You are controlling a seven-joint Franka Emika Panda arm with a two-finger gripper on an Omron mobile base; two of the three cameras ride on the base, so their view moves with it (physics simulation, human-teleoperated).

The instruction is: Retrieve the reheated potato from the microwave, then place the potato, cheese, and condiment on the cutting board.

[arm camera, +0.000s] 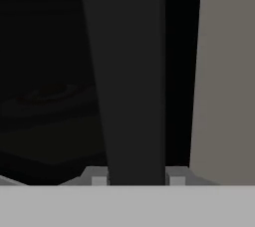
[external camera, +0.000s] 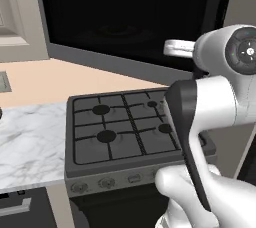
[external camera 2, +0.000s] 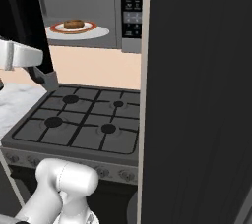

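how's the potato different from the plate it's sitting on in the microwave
The potato is a small brown rounded lump, while the plate is white, flat and much wider. The potato is plain brown; the plate carries a red ring. The potato rests on top at the middle, the plate bears it. Both sit inside the open microwave.

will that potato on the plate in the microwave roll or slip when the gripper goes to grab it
The potato looks oval and rounded, so a push from one side would probably roll it. It sits on a smooth plate, so it may also skid before the fingers close. It looks solid, and its dull skin should probably grip well.
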